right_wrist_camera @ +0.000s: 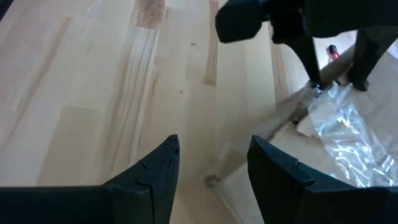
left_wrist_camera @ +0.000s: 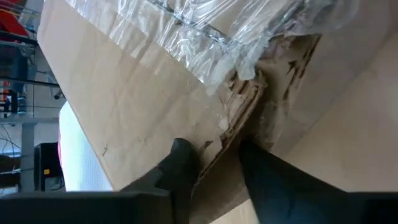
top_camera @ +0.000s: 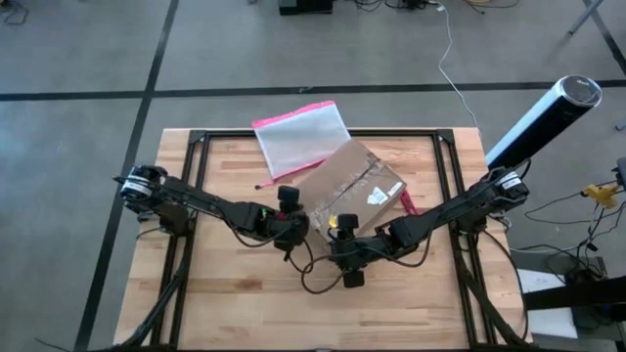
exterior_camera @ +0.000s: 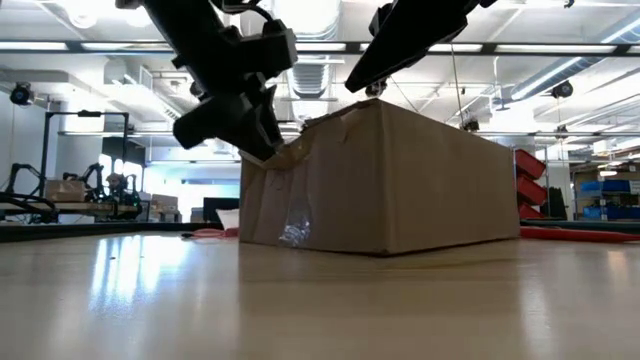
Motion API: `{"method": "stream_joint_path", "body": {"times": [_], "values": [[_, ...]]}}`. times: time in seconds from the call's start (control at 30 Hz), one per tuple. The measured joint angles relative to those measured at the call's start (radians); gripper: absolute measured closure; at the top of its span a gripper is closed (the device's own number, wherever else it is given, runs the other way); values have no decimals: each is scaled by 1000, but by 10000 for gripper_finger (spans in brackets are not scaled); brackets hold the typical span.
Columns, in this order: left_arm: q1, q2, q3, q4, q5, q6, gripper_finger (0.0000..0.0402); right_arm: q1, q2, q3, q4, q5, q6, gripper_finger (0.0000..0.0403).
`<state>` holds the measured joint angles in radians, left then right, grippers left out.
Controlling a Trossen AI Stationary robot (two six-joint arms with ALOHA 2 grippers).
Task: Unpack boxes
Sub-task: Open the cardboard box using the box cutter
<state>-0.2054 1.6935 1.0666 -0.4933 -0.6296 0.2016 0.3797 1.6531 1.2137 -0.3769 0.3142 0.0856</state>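
Observation:
The brown cardboard box [top_camera: 350,189] stands on the table's middle, with crumpled clear tape [left_wrist_camera: 205,43] along its top seam and a white label [top_camera: 377,197]. My left gripper [top_camera: 296,227] is at the box's near-left top corner, shut on a torn flap there. My right gripper [right_wrist_camera: 211,168] hovers open close over the box's near top edge, a little right of the left one. Only table and a box corner show between its fingers. In the low view it hangs just above the box top [exterior_camera: 372,90]. My left gripper pinches the torn corner of the box's top flap [left_wrist_camera: 231,134] between its two fingers, one finger [left_wrist_camera: 181,158] on the outer face and one [left_wrist_camera: 264,171] on the inner side. It comes slanting down from the table's left [exterior_camera: 255,135]. The box stays on the table.
A pink-edged translucent pouch [top_camera: 301,137] lies at the table's far edge, touching the box's far corner. A red item [top_camera: 407,206] pokes out at the box's right. Loose cables [top_camera: 318,279] trail on the near table. A blue-white cylinder [top_camera: 543,117] stands beyond the right edge.

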Motion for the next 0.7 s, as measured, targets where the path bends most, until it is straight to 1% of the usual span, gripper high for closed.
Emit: {"method": "stream_joint_path", "body": {"times": [0.07,0.17,0.2,0.37,0.5,0.7], "values": [[7,0,-14,27,-3,0,324,0,0,0,0,0,0,239],[10,1,-20,45,-39,0,378,0,0,0,1,0,0,242],[10,1,-21,49,-54,0,389,0,0,0,1,0,0,244],[10,-2,-22,48,-109,-1,401,0,0,0,1,0,9,249],[-7,-23,-13,33,-114,-18,401,0,0,0,1,0,11,248],[-72,-36,55,-19,-116,-39,401,0,0,0,5,16,-15,243]]}}
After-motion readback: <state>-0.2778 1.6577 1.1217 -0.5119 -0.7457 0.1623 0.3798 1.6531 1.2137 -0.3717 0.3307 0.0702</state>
